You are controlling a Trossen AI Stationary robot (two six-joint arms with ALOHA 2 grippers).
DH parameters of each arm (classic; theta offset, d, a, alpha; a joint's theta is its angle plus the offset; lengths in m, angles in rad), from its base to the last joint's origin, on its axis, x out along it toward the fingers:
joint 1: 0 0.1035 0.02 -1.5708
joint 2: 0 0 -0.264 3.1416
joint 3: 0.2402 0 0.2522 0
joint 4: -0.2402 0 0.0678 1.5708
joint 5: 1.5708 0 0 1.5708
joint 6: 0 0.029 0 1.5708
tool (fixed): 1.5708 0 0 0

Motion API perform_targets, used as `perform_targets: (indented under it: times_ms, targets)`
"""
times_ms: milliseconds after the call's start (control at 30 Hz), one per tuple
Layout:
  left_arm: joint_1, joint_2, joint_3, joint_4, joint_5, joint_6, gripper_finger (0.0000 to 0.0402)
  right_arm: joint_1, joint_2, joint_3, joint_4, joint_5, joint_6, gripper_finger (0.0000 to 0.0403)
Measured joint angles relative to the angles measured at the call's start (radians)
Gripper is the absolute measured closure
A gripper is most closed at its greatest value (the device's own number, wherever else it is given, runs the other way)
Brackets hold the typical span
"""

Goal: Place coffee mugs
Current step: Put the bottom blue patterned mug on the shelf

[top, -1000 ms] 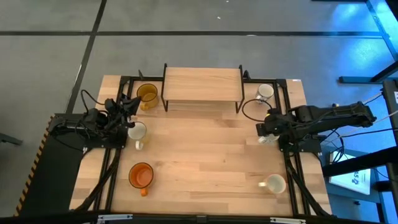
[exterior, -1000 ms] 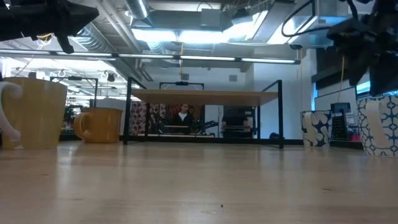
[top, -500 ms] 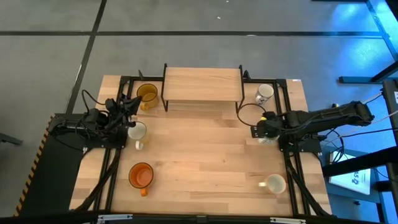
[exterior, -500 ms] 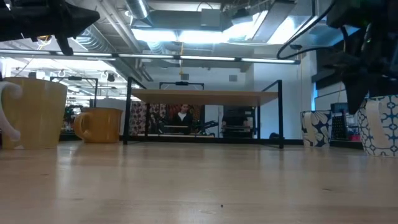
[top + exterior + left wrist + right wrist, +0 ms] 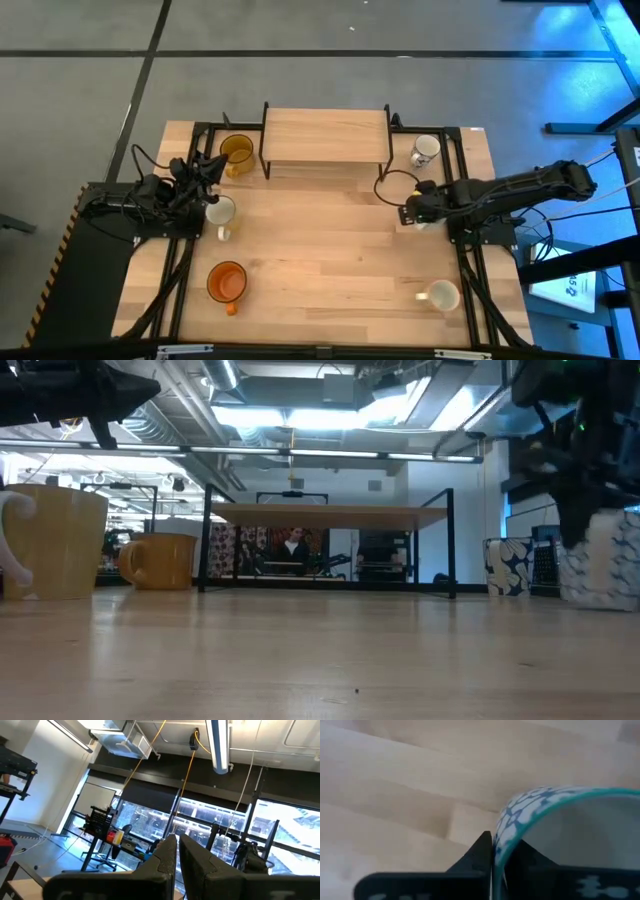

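Right hand (image 5: 410, 212) sits at 3 o'clock on the tabletop (image 5: 330, 260) in the high view, over a patterned mug (image 5: 424, 222); left hand (image 5: 213, 166) waits at 9 o'clock, fingers together. Low view: that mug (image 5: 602, 555) stands at 3 o'clock. Right wrist view: fingers (image 5: 479, 851) are clamped on the mug's rim (image 5: 520, 815).

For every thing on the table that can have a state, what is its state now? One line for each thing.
Right gripper: shut on the patterned mug's rim.
Patterned mug: upright, gripped at its rim.
Left gripper: shut, holding nothing, near the table's left edge.
Amber mug: upright, untouched.
White mug by the left arm: upright, untouched.
Orange mug: upright, untouched.
Wooden rack: nothing on top.
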Motion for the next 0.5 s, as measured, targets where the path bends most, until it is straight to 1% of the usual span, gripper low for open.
perform_targets:
  times_ms: [100,233,500]
  targets:
    - [0.000,0.000,0.000,0.000,0.000,0.000,0.0386,0.000,0.002,0.058,0.017,0.000,-0.078,0.0394]
    - [0.000,0.000,0.000,0.000,0.000,-0.001,0.0386,0.000,0.043,0.172,0.078,-0.008,-0.206,0.0391]
    - [0.000,0.000,0.000,0.000,0.000,0.000,0.0386,0.000,0.235,0.477,0.039,0.005,-0.539,0.0396]
